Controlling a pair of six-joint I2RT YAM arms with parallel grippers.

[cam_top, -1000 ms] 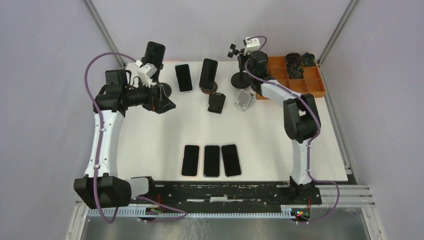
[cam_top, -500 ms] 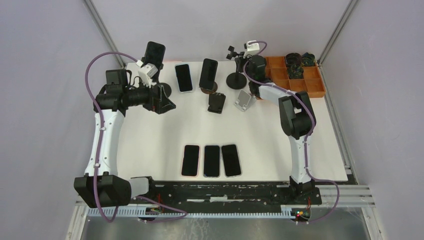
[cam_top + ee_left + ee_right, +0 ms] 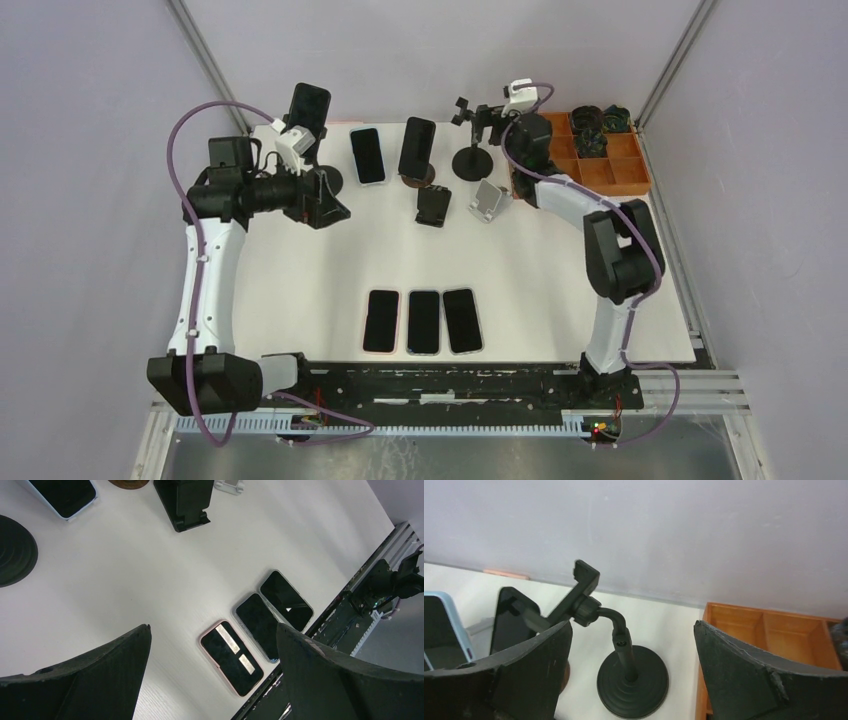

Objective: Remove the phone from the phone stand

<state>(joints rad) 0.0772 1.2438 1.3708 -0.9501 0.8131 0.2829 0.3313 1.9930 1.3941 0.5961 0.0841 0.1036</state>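
Two grippers spread wide, empty: left gripper (image 3: 212, 630) is hovering by the phone stand (image 3: 15, 550) at 11 o'clock, phone (image 3: 310, 104) sitting in it; right gripper (image 3: 631, 627) is facing an empty stand (image 3: 631, 682) at 1 o'clock. Likely approach; next needs pinching phone edges, lifting clear.

left tool (image 3: 212, 630): jaws wide apart, arm raised at far left | right tool (image 3: 633, 625): jaws wide apart, arm stretched far back
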